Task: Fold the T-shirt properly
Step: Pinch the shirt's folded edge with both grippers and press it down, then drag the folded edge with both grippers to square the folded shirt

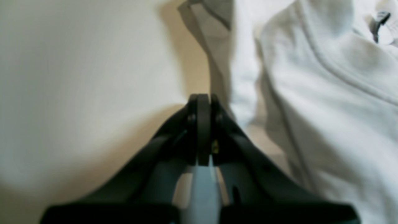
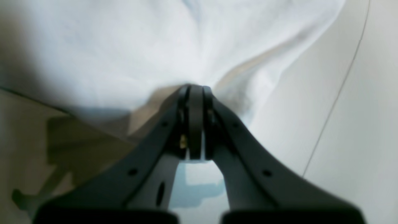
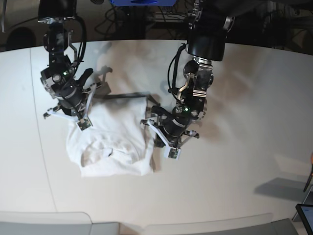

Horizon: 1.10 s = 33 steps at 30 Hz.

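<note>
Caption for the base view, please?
Only the right gripper pinches the white T-shirt on the table.

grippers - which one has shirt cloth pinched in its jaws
The right gripper: T-shirt fabric bunches into its closed tips. The left gripper is shut too, but its tips sit beside the shirt's edge over bare table.
</note>
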Tool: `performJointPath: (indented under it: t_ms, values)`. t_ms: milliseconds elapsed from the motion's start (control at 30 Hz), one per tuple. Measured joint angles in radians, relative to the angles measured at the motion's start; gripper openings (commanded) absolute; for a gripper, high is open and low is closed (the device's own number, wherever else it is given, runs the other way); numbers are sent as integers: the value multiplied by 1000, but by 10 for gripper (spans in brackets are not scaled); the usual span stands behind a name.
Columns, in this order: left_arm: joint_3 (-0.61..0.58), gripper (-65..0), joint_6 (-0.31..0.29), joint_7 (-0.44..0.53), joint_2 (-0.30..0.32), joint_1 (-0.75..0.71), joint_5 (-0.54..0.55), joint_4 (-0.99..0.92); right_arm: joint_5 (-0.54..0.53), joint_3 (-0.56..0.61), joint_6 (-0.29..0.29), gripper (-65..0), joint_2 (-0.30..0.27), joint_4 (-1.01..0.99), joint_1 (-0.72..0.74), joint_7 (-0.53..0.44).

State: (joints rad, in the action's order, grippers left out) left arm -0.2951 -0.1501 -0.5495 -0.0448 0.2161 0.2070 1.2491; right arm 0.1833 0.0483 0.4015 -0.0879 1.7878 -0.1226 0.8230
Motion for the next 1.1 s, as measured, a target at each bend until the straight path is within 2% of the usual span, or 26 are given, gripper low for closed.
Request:
performJointPath:
  t_ms: [167,267,367,467,667,833,900,967,1100]
  values:
    - [5,-650,3,-8,0,-34,0,164,-2,5,2,-634,4,77,14,4]
    - [-2,-650,2,-74,-8,-48,-1,261,-1,5,2,-634,1,76,45,6]
    - [-5,-650,1,-91,-48,-65,0,320,-1,4,1,-634,-3,75,79,5]
    - [-24,-650,-5,-94,-87,-87,2,327,-2,2,-2,-634,-3,61,104,3]
    - [-171,-650,-7,-96,-93,-108,0,294,-2,0,-6,-634,-2,-143,184,-4]
    - [-179,-650,-6,-89,-93,-132,-3,269,2,0,-8,-634,-2,-257,188,-60]
    - [-172,-650,2,-91,-73,-152,-13,251,2,0,-9,-634,-2,-275,192,-76]
    - [-180,-650,-7,-92,-22,-181,-2,249,2,-2,-8,-635,-3,-276,195,-79]
    - [-172,-650,-11,-71,41,-208,11,254,-3,-2,1,-635,-16,-237,189,-73]
